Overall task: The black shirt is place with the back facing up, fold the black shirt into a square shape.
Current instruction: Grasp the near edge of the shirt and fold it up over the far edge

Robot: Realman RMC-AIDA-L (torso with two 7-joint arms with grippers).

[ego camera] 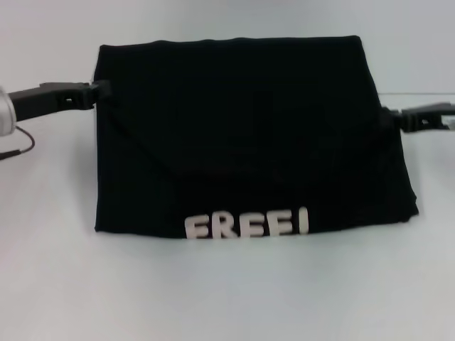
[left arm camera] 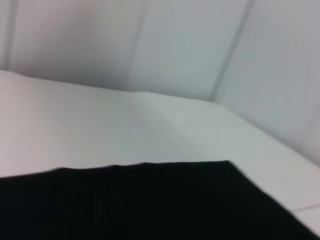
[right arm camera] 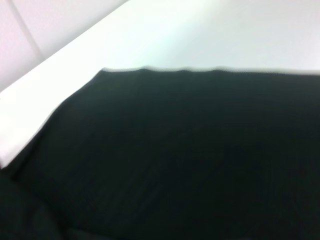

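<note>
The black shirt point(ego camera: 242, 128) is held partly up off the white table point(ego camera: 227, 298), folded into a broad rectangle. White letters point(ego camera: 245, 224) show along its near edge. My left gripper point(ego camera: 100, 90) reaches in from the left and holds the shirt's left edge near the far corner. My right gripper point(ego camera: 389, 118) reaches in from the right and holds the shirt's right edge about halfway along. The left wrist view shows the black fabric point(left arm camera: 150, 205) with its far edge against the table. The right wrist view is mostly filled by the fabric point(right arm camera: 190, 150).
A pale wall point(left arm camera: 150, 40) rises behind the table's far edge. A thin dark cable point(ego camera: 21, 148) hangs by my left arm at the left border. White tabletop surrounds the shirt on all sides.
</note>
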